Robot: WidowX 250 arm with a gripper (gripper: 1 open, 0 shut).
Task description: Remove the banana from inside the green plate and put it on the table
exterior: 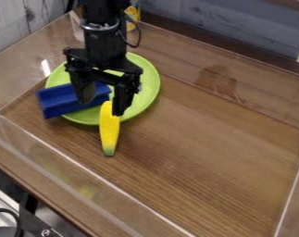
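Note:
The yellow banana (pixel 109 130) lies with its upper end on the front rim of the lime-green plate (pixel 142 100) and its lower end on the brown wooden table (pixel 214 157). My black gripper (pixel 102 95) points straight down over the plate, just above the banana's upper end. Its jaws stand wide open with nothing between them; one finger (pixel 80 93) is over the blue block, the other (pixel 130 98) over the plate. The arm hides the plate's middle.
A blue block (pixel 59 100) rests on the plate's left side. Clear raised walls (pixel 65 171) border the tabletop. A yellow-labelled object (pixel 130 13) stands behind the arm at the back.

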